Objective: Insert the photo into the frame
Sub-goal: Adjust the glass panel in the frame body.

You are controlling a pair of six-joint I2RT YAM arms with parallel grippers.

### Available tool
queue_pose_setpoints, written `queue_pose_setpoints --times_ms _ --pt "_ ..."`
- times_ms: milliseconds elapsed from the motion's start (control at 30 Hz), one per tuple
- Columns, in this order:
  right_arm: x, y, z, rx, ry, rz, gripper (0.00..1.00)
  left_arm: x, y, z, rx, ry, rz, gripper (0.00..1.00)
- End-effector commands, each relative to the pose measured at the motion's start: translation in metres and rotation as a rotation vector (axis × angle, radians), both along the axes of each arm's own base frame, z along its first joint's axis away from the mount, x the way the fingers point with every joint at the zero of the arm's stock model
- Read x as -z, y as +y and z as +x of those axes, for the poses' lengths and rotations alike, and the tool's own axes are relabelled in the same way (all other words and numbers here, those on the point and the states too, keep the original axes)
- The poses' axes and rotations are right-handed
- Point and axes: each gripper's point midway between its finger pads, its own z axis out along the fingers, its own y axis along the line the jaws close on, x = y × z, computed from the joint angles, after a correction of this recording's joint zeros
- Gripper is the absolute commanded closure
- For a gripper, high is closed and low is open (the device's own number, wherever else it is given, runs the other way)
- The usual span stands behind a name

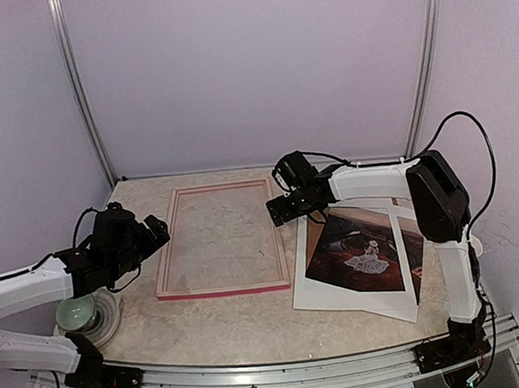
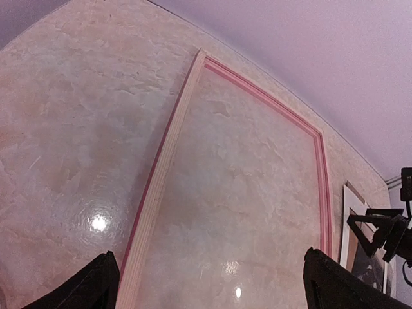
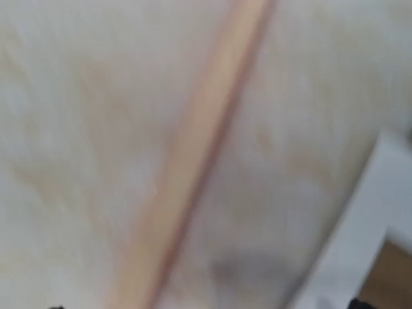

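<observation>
Frame (image 1: 222,290) is lying flat on the bench, left of centre, its far rail close to the back edge, and the marbled top shows through its opening. The photo (image 1: 358,249) is outside it, over by the right edge of the bench, lying skewed on a white sheet (image 1: 340,297) whose left edge sits just beside the frame's right rail.

My left pincer (image 1: 159,229) hovers at the left side, near the frame's left rail. On its wrist camera the two dark fingers (image 2: 96,283) stand wide apart with nothing between them.

My right pincer (image 1: 274,213) hangs over the frame's right rail, near its far corner, between frame and photo. Its wrist view is a blur showing a pale rail and part of the white sheet, so I cannot tell how its jaws stand.

A pale green bowl (image 1: 75,312) sits by the near left corner.
</observation>
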Motion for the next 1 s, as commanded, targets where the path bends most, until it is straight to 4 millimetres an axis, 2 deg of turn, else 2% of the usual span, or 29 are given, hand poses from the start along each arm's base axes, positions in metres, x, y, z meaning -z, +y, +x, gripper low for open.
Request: queue_pose_setpoints --times_ms 0,100,133,167,233,400,433,467,500,567,667,800,867,967 --pt "-0.017 -0.015 -0.022 0.013 -0.012 0.018 0.04 -0.02 -0.017 0.032 0.037 -0.032 0.053 0.01" --pt "-0.021 -0.03 -0.035 0.028 -0.011 0.009 0.03 -0.023 -0.029 0.058 0.074 -0.016 0.075 0.01" --pt "-0.021 -0.035 -0.04 0.032 -0.01 0.007 0.03 -0.015 -0.032 0.069 0.089 0.017 0.097 0.01" --pt "-0.026 -0.039 -0.043 0.035 -0.016 0.013 0.02 -0.017 -0.035 0.08 0.1 0.025 0.102 0.01" --pt "-0.03 -0.047 -0.052 0.044 -0.019 0.017 0.01 -0.001 -0.041 0.104 0.137 0.074 0.118 0.01" --pt "-0.037 -0.06 -0.068 0.052 -0.017 0.036 0.01 0.003 -0.063 0.166 0.219 0.084 0.15 0.01" --pt "-0.036 -0.061 -0.07 0.052 -0.012 0.04 0.01 0.008 -0.068 0.177 0.24 0.098 0.167 0.01" --pt "-0.037 -0.063 -0.073 0.052 -0.01 0.041 0.01 0.023 -0.072 0.188 0.255 0.129 0.184 0.01" --pt "-0.036 -0.064 -0.075 0.053 -0.007 0.043 0.01 0.021 -0.074 0.198 0.259 0.127 0.192 0.01" --pt "-0.034 -0.068 -0.08 0.054 0.0 0.047 0.01 0.031 -0.075 0.219 0.279 0.132 0.202 0.01" --pt "-0.032 -0.072 -0.087 0.056 0.005 0.056 0.01 0.031 -0.073 0.244 0.302 0.137 0.169 0.01" --pt "-0.03 -0.078 -0.093 0.06 0.01 0.052 0.01 0.059 -0.059 0.267 0.276 0.198 0.182 0.04" --pt "-0.03 -0.079 -0.094 0.061 0.009 0.049 0.01 0.079 -0.057 0.27 0.279 0.23 0.17 0.07" --pt "-0.032 -0.079 -0.093 0.059 0.005 0.052 0.01 0.093 -0.057 0.267 0.278 0.251 0.168 0.09"
